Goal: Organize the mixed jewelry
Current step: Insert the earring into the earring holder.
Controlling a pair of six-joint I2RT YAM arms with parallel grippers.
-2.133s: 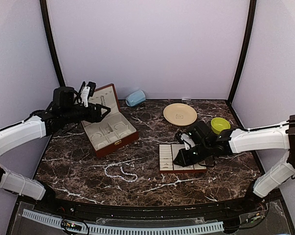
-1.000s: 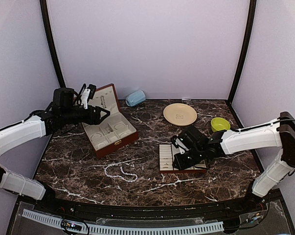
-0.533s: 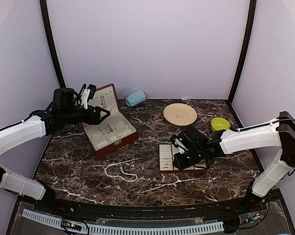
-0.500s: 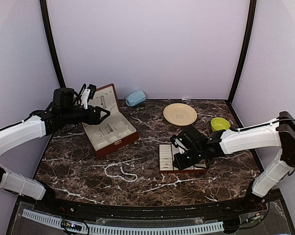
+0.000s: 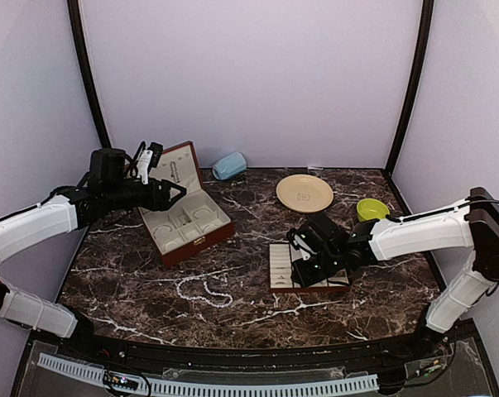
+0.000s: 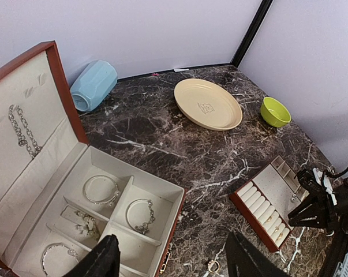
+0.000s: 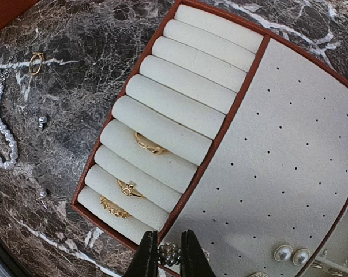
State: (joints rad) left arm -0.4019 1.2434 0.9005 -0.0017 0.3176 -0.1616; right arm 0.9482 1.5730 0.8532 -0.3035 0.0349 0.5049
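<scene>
On the table, the slotted tray's pinholed half lies up-right of your right gripper, bottom centre. Your left gripper hangs released, well apart. The pearl strand hugs the left edge. Smallest: the loose studs on the table at left.

I can't read any words, numbers or brand names on my feeds. The only mark I can find is a small outlined emblem, squarish, printed at the centre of the cream plate. It shows in the left wrist view and, smaller still, in the top view. In both it is too small for me to tell whether there are letters in it.
</scene>
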